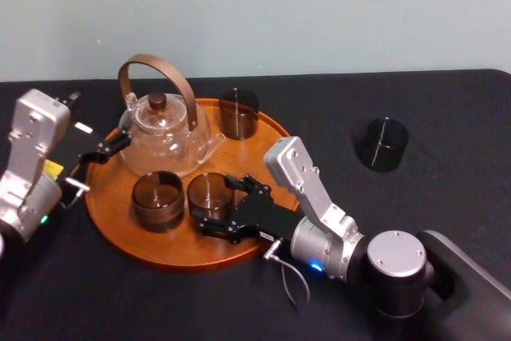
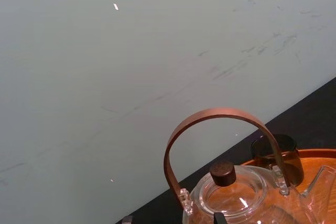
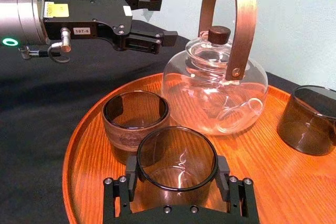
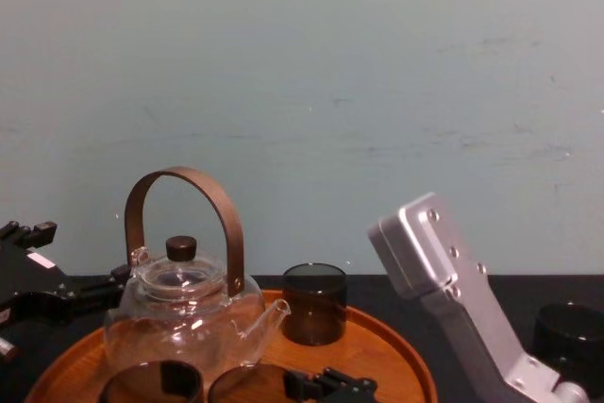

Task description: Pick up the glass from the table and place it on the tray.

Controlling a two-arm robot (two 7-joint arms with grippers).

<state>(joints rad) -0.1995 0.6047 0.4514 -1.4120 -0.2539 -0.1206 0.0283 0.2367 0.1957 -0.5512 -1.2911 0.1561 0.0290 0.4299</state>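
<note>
Between the right gripper's (image 1: 217, 205) open jaws, the head view shows the glass (image 1: 209, 194) down on the tray (image 1: 160, 249): placing seems done, so you back straight out. Left wrist view: the teapot (image 2: 231, 198). Right wrist view: a second glass (image 3: 135, 116) just beside those jaws; the left gripper (image 3: 161, 20), jaws open and empty, beyond it. Chest view: a third glass (image 4: 313, 303) beyond the jaws.

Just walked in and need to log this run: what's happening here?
The right gripper has its open jaws around a smoked glass at the front of the wooden tray, next to another glass and in front of the teapot. The left gripper hangs open at the tray's left edge. One more glass stands on the black table, to the right.
</note>
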